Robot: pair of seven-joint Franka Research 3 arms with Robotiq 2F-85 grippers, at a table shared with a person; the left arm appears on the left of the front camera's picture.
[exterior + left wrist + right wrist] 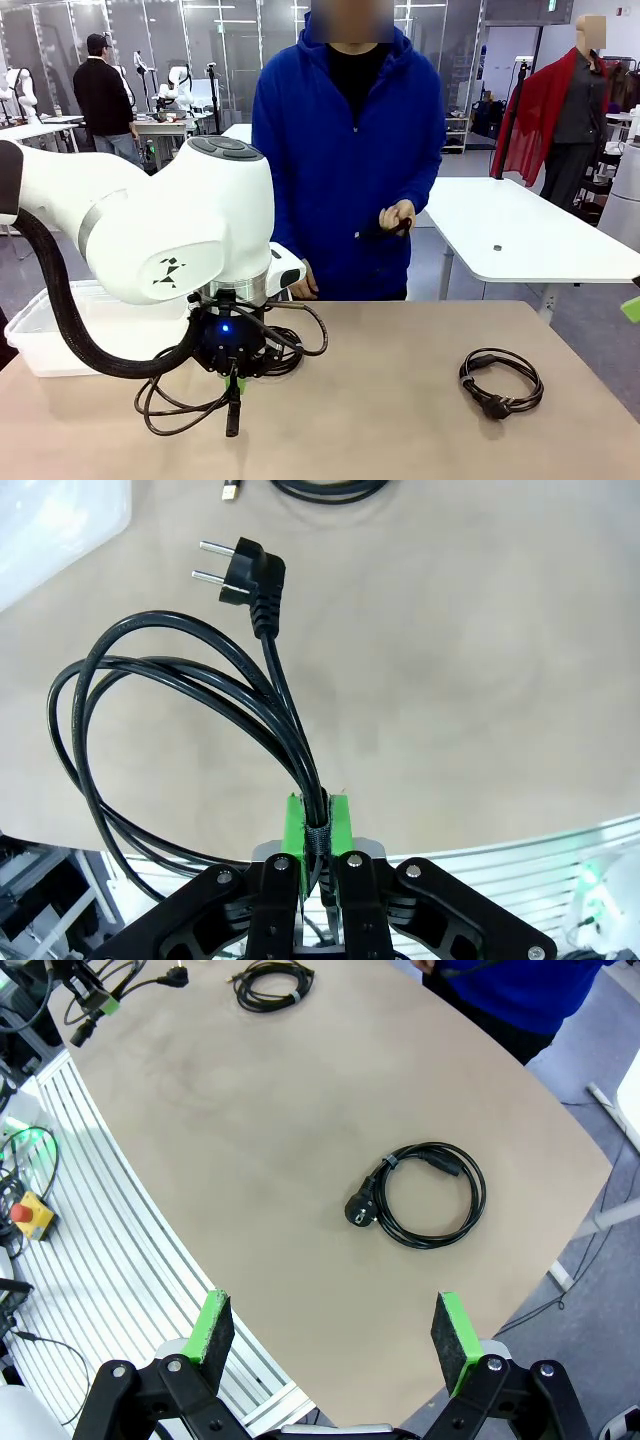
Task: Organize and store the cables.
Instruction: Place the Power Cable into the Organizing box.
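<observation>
On the smooth tan table (400,420), seen from the front, the glossy white left arm bends low. Its black left pincer (238,384) is clamped on a thick black power cord (170,405). The cord's rubbery loops sag leftward above the tabletop, and a straight, stiff end hangs below the green pads. Just behind the pincer lies a thinner cord coil (295,355), partly hidden. A milky, see-through plastic bin (50,340) with rounded corners sits at the table's left edge. Well apart to the right, a second power cord (500,380) lies wound in a flat round ring, its chunky plug toward the near side. A person (340,150) in a blue hooded top stands at the far side, and one hand (397,215) holds something thin and dark at waist height.

From the left wrist, the two green pads press flat on the gathered strands of the thick cord, where a dark band ties them. The loops fan out to the left. The angled plug, with two round metal pins, sits toward the top. The bin's corner and the arc of the thinner coil, with a small gold-coloured connector beside it, show at the upper edge.

From the right wrist, the right pincer (332,1330) stands wide with nothing between its pads, above the table's curved near edge. The second power cord lies mid-table as a neat ring, round plug at its left.
</observation>
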